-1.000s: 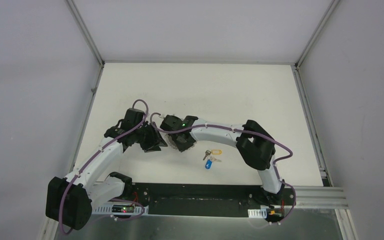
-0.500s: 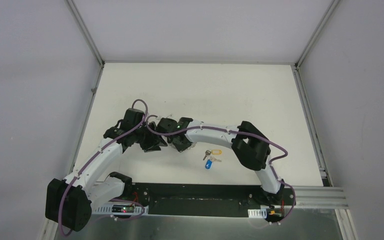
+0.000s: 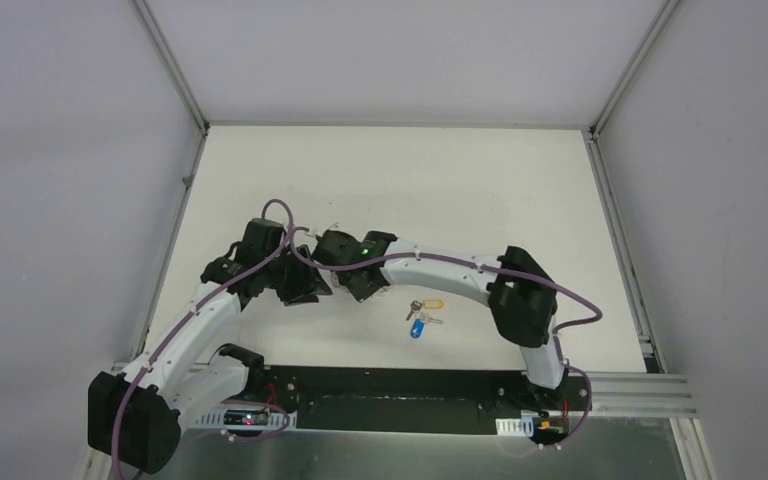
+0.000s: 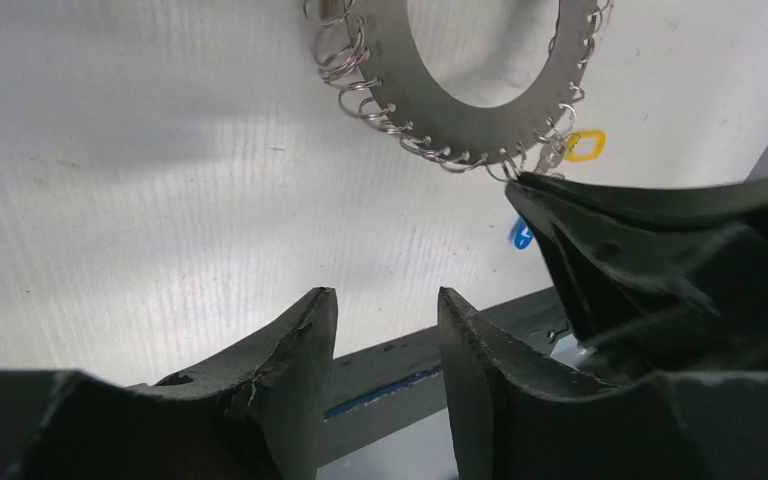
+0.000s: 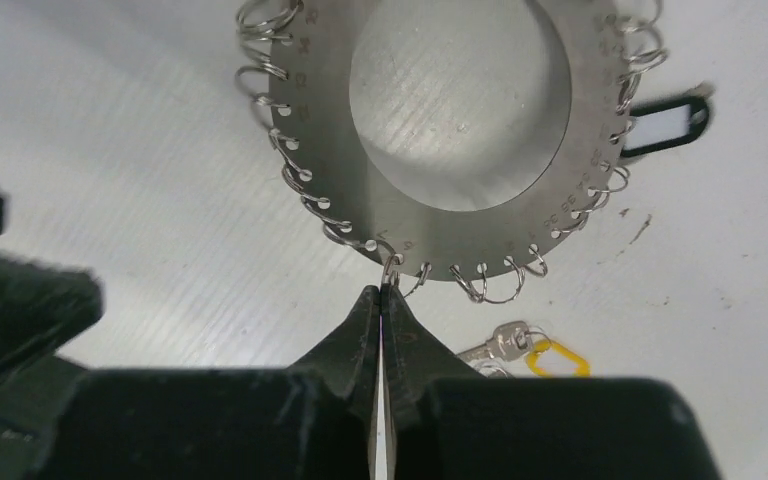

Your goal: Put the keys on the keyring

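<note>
The keyring (image 5: 325,150) is a flat steel disc with a round hole and many small split rings along its rim; it also shows in the left wrist view (image 4: 430,100). My right gripper (image 5: 381,290) is shut, its tips pinching one small ring (image 5: 390,268) at the disc's near edge. The keys lie on the table to its right: a silver key (image 5: 505,340) with a yellow tag (image 5: 552,357), and a blue-tagged one (image 3: 417,327) just nearer the arms. My left gripper (image 4: 385,300) hangs open and empty beside the disc, left of the right gripper (image 3: 352,285).
A dark tag with a white label (image 5: 665,125) lies by the disc's right side. The white table (image 3: 480,190) is walled at the back and sides. The black base rail (image 3: 390,400) runs along the near edge.
My right gripper has shut onto a small ring at the disc's edge and risen slightly. The left gripper stays open, almost unmoved.
</note>
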Available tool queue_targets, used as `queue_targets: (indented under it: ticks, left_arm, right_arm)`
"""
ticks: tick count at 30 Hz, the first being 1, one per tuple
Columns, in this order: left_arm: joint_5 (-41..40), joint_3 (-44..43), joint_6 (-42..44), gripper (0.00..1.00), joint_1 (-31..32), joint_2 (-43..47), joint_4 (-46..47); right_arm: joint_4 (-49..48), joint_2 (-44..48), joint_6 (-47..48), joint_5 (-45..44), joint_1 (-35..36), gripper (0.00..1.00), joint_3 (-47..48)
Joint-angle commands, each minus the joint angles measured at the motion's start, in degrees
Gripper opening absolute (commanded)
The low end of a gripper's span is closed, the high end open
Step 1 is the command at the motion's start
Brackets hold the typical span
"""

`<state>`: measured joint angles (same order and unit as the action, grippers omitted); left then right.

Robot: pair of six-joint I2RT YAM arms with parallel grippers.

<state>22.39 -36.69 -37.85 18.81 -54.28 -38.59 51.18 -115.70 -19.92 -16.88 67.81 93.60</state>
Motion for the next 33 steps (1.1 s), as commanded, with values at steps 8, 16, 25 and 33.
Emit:
queue_targets:
  ticks: [8,16,25,33]
  left_arm:
    - [-2.88,-9.68,8.69,0.44,0.35,10.69,-0.55]
    - [8.79,-14.68,19.73,0.44,0.35,12.81,6.09]
    - [28.06,-6.82,24.97,0.43,0.36,17.31,28.9]
    - [37.02,-0.09,29.62,0.42,2.59,19.06,47.83]
  right_arm:
    - [-6.45,21.03,11.37,8.18,-1.59,0.0,-2.04]
    - [-16.54,32.02,23.91,14.78,-2.25,0.0,-12.56]
    - [-29.88,41.68,22.59,30.59,-8.2,0.0,-23.32]
    - [-29.12,42.02,23.71,43.75,-11.27,0.0,-22.42]
